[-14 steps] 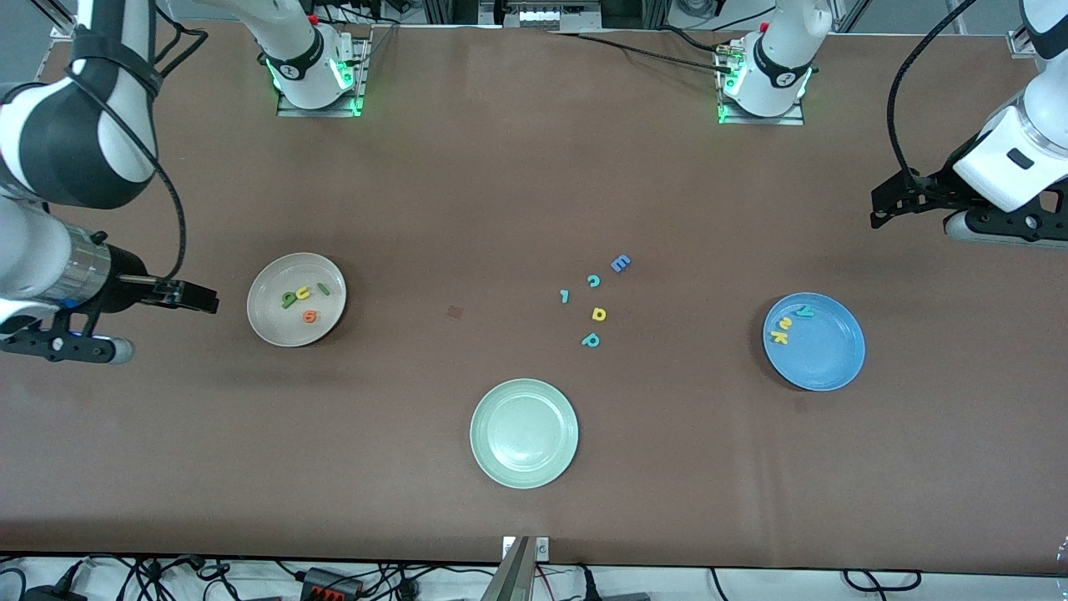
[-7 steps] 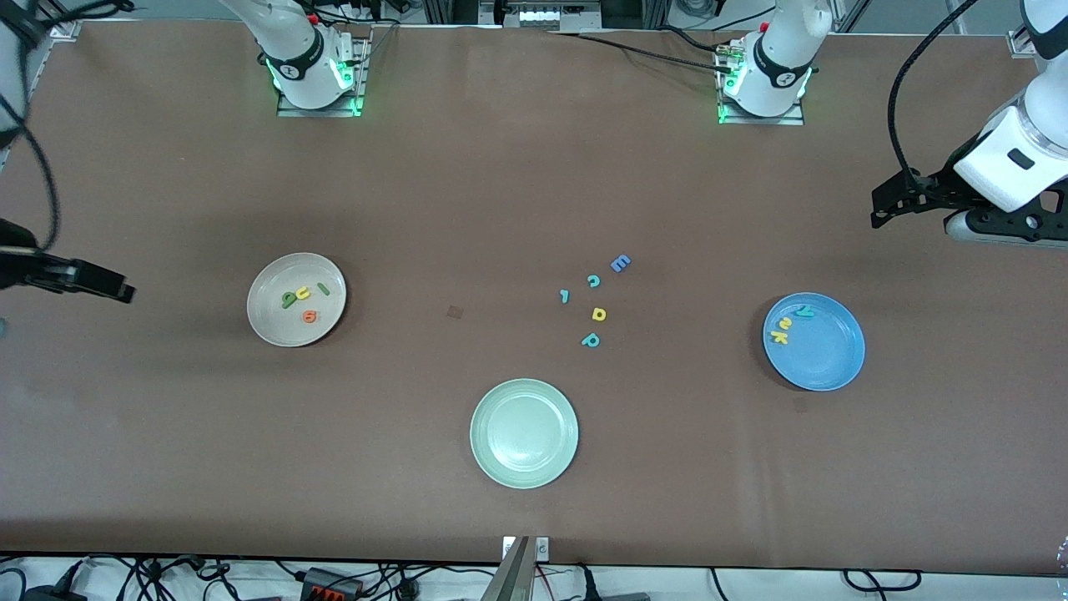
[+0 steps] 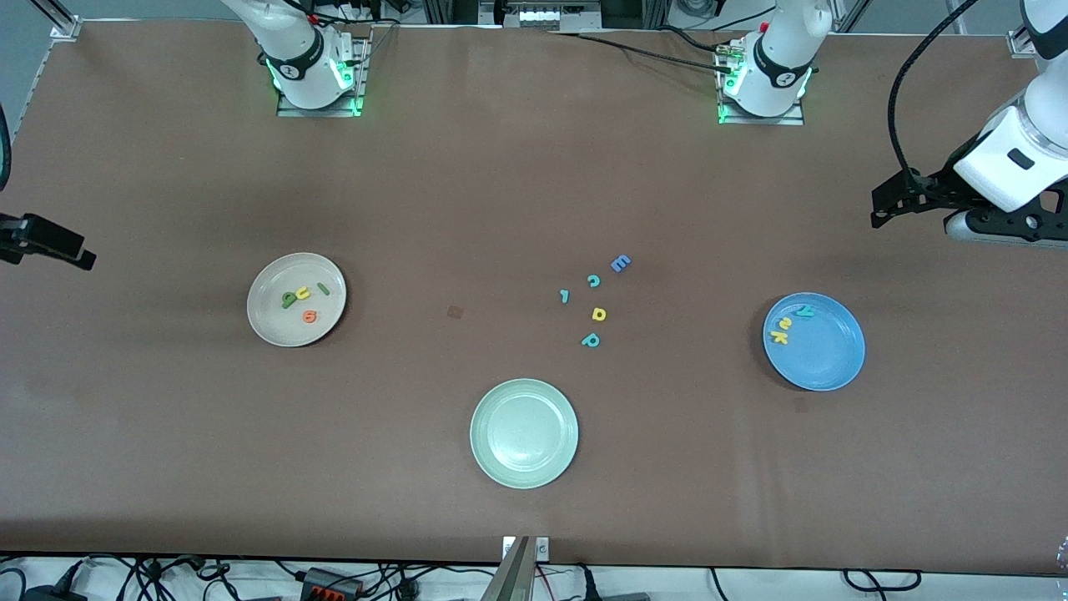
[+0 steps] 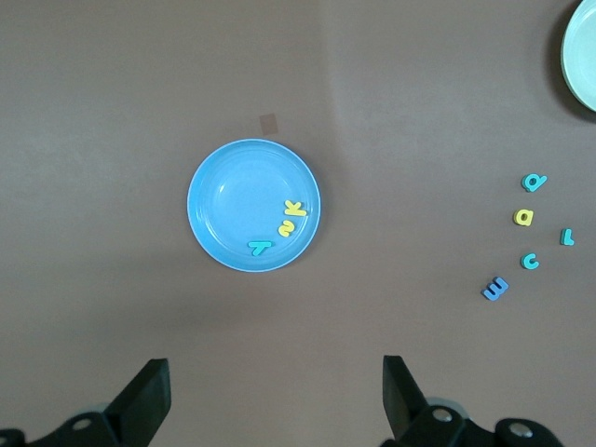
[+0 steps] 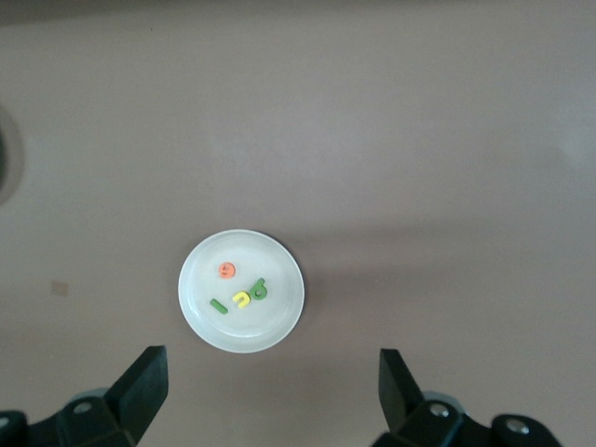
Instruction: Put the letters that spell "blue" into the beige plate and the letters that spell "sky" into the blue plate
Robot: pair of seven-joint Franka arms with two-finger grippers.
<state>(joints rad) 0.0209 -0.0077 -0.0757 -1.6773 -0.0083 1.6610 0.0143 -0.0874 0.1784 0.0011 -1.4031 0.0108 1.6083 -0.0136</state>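
- Right tool [image 5: 265, 396]: fingers spread wide, holding nothing, high over the bench [image 3: 517, 192] at the right arm's end; only a dark tip shows in the front view.
- Left tool [image 4: 275, 400]: released, empty, waiting over the bench at the left arm's end.
- Pale green plate [image 3: 524, 432]: nearest the front camera, bare.
- Beige plate [image 3: 296, 299]: carries the letters that spell "blue" [image 3: 304, 298].
- Blue plate [image 3: 813, 340]: carries the letters that spell "sky" [image 3: 786, 324], grouped at its 10 o'clock rim.
- Loose letters [image 3: 594, 302]: on the bench at mid-bench, at 1 o'clock from the green plate; the small shapes are hard to read.
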